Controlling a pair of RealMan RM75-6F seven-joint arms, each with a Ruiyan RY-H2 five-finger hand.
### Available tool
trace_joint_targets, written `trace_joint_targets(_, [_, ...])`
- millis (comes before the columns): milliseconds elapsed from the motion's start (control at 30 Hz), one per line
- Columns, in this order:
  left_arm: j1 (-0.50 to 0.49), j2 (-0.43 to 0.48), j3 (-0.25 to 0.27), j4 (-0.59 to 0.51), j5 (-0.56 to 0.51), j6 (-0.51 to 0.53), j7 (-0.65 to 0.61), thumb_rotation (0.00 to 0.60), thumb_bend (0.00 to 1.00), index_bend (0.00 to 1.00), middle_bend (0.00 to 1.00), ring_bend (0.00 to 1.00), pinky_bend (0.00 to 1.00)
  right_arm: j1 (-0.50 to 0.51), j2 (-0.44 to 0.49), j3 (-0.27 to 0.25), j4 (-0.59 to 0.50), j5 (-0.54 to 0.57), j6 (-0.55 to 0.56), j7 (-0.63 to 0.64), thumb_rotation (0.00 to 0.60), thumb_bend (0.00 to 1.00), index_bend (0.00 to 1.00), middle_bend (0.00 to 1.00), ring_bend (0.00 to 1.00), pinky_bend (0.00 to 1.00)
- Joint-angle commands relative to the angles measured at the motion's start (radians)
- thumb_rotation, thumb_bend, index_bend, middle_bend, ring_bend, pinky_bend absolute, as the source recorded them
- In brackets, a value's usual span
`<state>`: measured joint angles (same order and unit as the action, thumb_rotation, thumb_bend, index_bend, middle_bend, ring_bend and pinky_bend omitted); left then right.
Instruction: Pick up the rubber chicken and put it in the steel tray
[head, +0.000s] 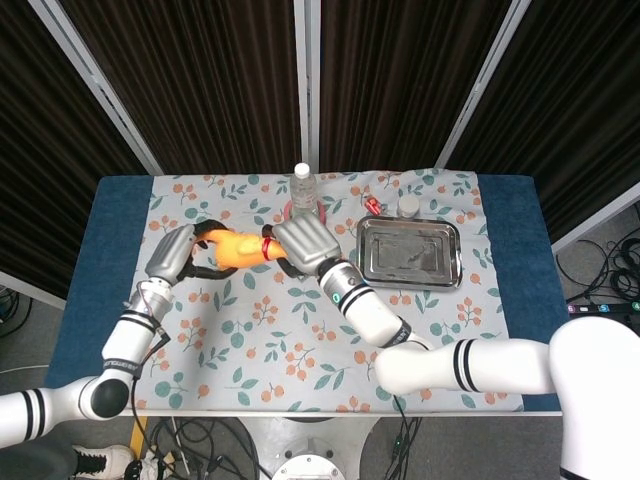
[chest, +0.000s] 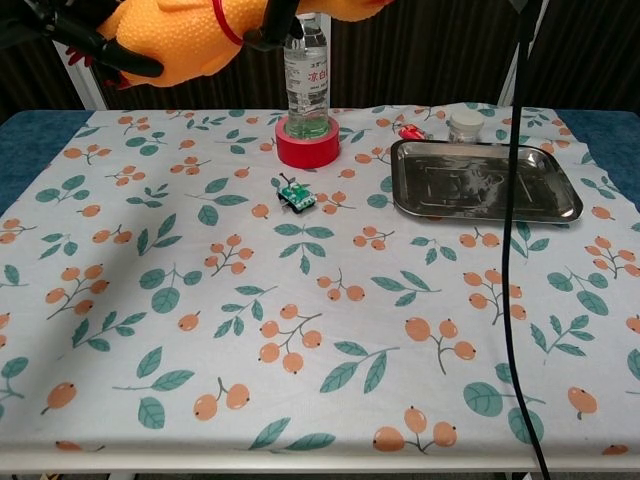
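We hold the chicken (head: 238, 248) up in the air, over the left side of the surface (chest: 300, 330). Our left hand (head: 172, 254) wraps its fingers around one end; our right hand (head: 301, 243) grips the other. Further right, the tray (chest: 486, 181) lies flat.

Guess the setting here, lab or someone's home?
Most likely a robot lab or data-collection booth, not a home. Dark curtains hung between metal poles enclose the table, loose cables trail on the floor, and odd props sit out: a rubber chicken and a steel tray.
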<state>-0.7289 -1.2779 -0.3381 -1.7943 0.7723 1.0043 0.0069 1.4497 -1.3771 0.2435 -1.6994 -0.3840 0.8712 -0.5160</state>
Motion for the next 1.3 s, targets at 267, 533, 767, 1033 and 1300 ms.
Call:
trace_joint_targets(267, [0.009, -0.061, 0.005, 0.047, 0.040, 0.069, 0.020, 0.600, 0.49, 0.83, 0.86, 0.75, 0.63, -0.011, 0.006, -0.002, -0.021, -0.018, 0.004, -0.004, 0.600, 0.94, 0.82, 0.68, 0.65, 0.92])
trace_joint_targets(533, [0.024, -0.012, 0.007, 0.000, 0.043, 0.020, -0.004, 0.502, 0.13, 0.22, 0.23, 0.24, 0.46, -0.012, 0.002, -0.007, 0.000, -0.008, 0.015, -0.022, 0.600, 0.94, 0.82, 0.68, 0.64, 0.92])
trace_joint_targets(767, [0.040, -0.023, 0.010, 0.007, 0.083, 0.042, -0.026, 0.352, 0.01, 0.17, 0.13, 0.13, 0.34, -0.014, -0.008, -0.016, 0.019, -0.004, 0.029, -0.045, 0.600, 0.95, 0.82, 0.68, 0.64, 0.92])
trace_joint_targets(1033, [0.041, -0.022, 0.020, 0.006, 0.101, 0.030, -0.017, 0.356, 0.01, 0.17, 0.11, 0.11, 0.32, -0.015, -0.020, -0.006, 0.031, -0.002, 0.033, -0.055, 0.600, 0.95, 0.82, 0.68, 0.64, 0.92])
trace_joint_targets(1300, [0.027, -0.014, 0.031, 0.015, 0.102, -0.002, 0.009, 0.530, 0.01, 0.17, 0.11, 0.11, 0.32, -0.017, -0.024, 0.001, 0.021, -0.007, 0.022, -0.057, 0.600, 0.95, 0.82, 0.68, 0.64, 0.92])
